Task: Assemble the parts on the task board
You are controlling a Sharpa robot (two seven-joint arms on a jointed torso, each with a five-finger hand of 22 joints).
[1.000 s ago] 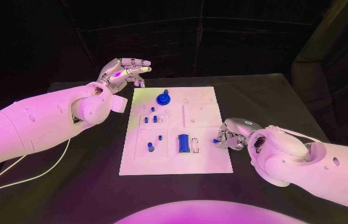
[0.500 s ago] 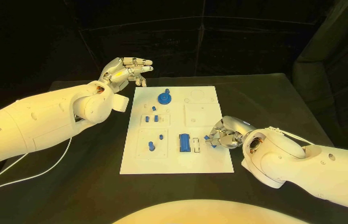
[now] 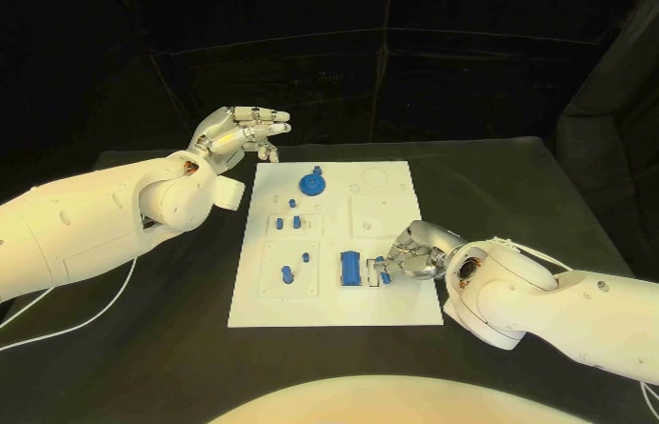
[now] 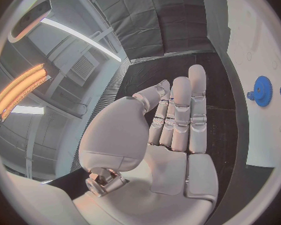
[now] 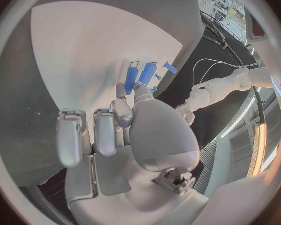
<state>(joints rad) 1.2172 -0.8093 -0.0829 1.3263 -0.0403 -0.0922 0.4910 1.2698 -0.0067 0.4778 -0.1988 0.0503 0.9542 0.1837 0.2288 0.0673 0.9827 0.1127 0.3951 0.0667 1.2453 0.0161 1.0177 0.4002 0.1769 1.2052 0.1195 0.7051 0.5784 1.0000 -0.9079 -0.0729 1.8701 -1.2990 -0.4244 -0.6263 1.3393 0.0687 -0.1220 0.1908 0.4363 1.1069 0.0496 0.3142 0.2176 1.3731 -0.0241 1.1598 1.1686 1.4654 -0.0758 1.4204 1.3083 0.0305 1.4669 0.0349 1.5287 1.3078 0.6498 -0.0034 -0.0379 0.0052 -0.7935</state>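
Right hand (image 3: 416, 255) pinches a small blue part (image 3: 381, 271) over the white flat task board (image 3: 336, 305), near its right edge.
Left hand (image 3: 236, 135) is up w/ fingers apart, holding nothing, past the board's far left corner above the black table (image 3: 124, 348). On the board: blue round gear-like part (image 3: 313, 186) at far end, long blue rectangular block (image 3: 350, 271) just beside the pinched part, few small blue pegs (image 3: 288, 222) btw. them.
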